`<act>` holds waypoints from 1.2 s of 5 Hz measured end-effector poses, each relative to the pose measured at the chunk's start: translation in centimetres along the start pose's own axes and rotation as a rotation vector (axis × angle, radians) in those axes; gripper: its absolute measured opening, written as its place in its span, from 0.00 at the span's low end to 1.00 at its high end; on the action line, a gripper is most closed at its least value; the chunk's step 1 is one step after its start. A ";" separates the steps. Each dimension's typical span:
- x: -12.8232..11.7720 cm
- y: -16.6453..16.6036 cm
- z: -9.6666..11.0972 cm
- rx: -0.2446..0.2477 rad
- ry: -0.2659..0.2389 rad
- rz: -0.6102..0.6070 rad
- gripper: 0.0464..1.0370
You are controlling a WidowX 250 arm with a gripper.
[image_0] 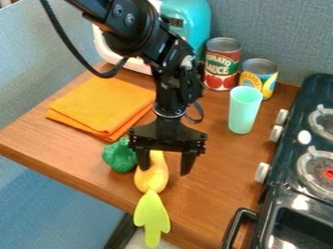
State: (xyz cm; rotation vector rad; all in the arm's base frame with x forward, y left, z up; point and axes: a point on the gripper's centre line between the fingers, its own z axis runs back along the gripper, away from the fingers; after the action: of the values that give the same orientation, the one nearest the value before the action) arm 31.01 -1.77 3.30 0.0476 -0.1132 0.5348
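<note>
Yellow-orange gourd-shaped piece [154,179] lies near the front edge of the bench [218,192], its upper part partly covered by the pincer [166,164], whose fingers stand apart; whether the left one touches it I cannot tell. The bench is brown, grained wood, its front edge running diagonally down toward the lower right. At its right stands the dark, glossy stove [280,194], cut off by the right and bottom borders, with ringed metal burners and a looped black handle. The jointed black arm enters at upper left and hides part of a rounded turquoise object [195,24], itself cut off at the top, and of a white object [138,64] behind. A folded orange cloth [101,104] lies left of the arm, its corner near the edge. Brown wood separates the pincer from the stove. Toward the back stand a smooth, pale green cup [244,111] and two labelled metal cans, the taller [222,63] partly behind the arm, the shorter [267,75] partly behind the cup. A flat, lime-green leaf-shaped piece [151,214] meets the gourd's lower end and reaches past the bench edge. Just left of the gourd sits a lumpy, dark green piece [119,156].
</note>
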 end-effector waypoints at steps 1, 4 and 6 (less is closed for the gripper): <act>0.0 0.4 -0.3 0.004 0.010 -0.004 0.96; -0.8 0.9 -1.0 -0.011 0.046 -0.063 0.57; -1.4 -0.6 2.9 -0.049 -0.019 -0.196 0.56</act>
State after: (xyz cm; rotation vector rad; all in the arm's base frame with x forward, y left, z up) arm 29.89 -3.21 5.98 0.0153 -0.1386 0.3353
